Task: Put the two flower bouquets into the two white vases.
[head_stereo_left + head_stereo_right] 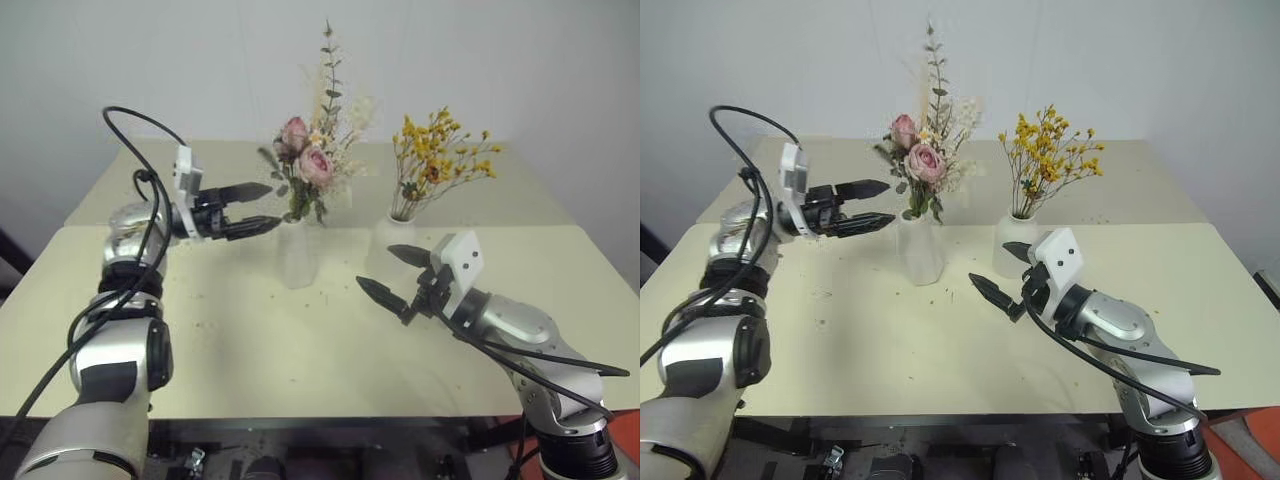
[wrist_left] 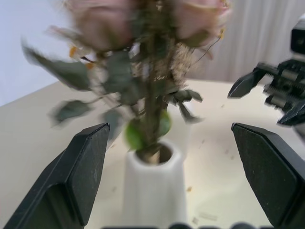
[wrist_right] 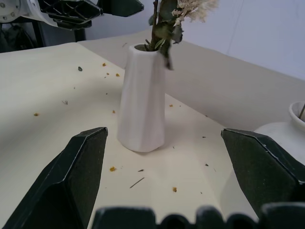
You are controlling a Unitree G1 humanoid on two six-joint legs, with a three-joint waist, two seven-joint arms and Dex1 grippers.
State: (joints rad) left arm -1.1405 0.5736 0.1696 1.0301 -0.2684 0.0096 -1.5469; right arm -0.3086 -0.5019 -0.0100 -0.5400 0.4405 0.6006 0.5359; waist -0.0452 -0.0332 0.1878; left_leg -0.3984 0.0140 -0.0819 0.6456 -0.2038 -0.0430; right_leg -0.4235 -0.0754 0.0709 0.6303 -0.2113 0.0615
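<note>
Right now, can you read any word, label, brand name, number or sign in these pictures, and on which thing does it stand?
No readable text anywhere.
Slim vase: plain white, no label.
Rounded vase: plain white, no label.
Left gripper and right gripper: no marking visible on housings or fingers.
Table: only scattered flower crumbs, no print.

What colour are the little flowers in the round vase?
Yellow-orange little flowers, clearest in the right eye view.

Rose bouquet (image 1: 920, 160) in cone vase (image 1: 919, 250), left of bottle vase (image 1: 1014, 253) w/ spray (image 1: 1048, 155).
</note>
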